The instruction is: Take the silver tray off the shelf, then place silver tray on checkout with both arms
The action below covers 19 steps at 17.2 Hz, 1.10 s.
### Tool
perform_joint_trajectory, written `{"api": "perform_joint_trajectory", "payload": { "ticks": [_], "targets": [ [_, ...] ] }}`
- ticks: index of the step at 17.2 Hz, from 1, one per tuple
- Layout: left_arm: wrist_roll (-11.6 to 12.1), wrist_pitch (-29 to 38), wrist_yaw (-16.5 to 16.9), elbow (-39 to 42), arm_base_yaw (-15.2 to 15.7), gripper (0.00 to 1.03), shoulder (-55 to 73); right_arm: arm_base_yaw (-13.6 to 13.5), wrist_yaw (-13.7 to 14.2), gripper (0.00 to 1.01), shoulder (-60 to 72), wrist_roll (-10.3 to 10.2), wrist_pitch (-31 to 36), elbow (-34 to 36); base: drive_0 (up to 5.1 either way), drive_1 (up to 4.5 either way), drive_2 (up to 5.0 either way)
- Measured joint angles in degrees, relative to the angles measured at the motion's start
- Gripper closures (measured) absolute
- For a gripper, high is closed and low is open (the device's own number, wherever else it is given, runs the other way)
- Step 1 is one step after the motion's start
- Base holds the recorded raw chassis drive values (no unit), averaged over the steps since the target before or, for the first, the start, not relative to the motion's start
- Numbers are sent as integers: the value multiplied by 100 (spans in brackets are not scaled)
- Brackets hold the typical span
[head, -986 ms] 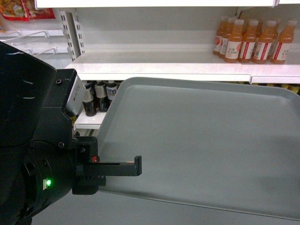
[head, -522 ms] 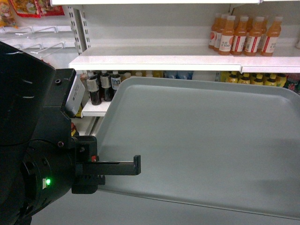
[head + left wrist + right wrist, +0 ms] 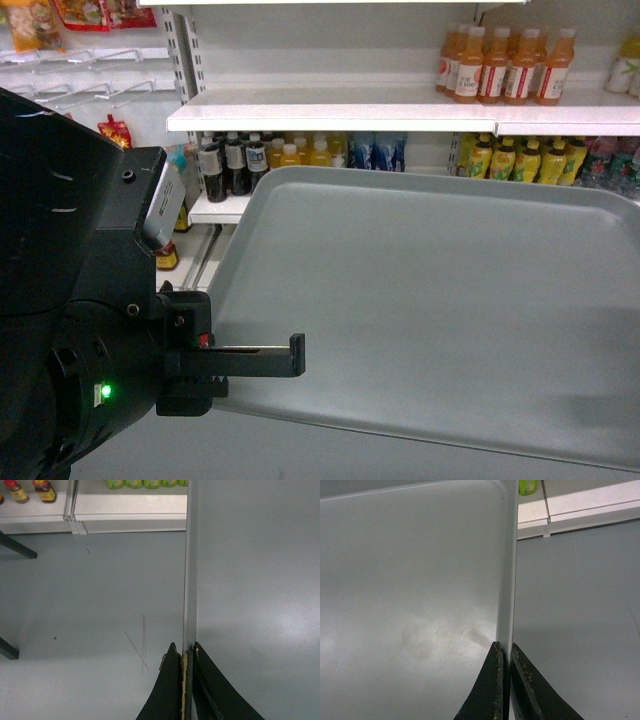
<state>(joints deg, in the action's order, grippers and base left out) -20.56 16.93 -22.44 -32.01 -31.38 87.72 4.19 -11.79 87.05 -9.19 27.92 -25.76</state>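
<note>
While I hold the silver tray (image 3: 430, 310) off the shelf (image 3: 400, 112), it hangs level above the grey floor (image 3: 90, 605), its far rim just in front of the shelf boards. My left hand (image 3: 187, 655) is pinching the tray's left rim, the fingers (image 3: 170, 690) pressed together on that edge with the metal between them. My right hand (image 3: 505, 652) is pinching the opposite rim the same way, seen only from its wrist camera. On the upper shelf board stand orange juice bottles (image 3: 500, 65); below it are dark bottles (image 3: 230, 165) and yellow-green bottles (image 3: 520, 160). My left arm (image 3: 70, 300) fills the left of the head view, its green light (image 3: 102, 391) lit.
</note>
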Motion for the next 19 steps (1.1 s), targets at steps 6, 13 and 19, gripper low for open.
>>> {"api": "perform_joint_trajectory", "payload": {
  "ticks": [6, 13, 19],
  "targets": [
    [0, -13, -4, 0, 2, 100, 0, 0, 0, 98, 0, 0, 13, 0, 8, -426, 441],
    [0, 4, -4, 0, 0, 100, 0, -2, 0, 98, 0, 0, 28, 2, 7, -426, 441],
    [0, -13, -4, 0, 0, 100, 0, -4, 0, 98, 0, 0, 15, 2, 6, -426, 438]
  ]
}}
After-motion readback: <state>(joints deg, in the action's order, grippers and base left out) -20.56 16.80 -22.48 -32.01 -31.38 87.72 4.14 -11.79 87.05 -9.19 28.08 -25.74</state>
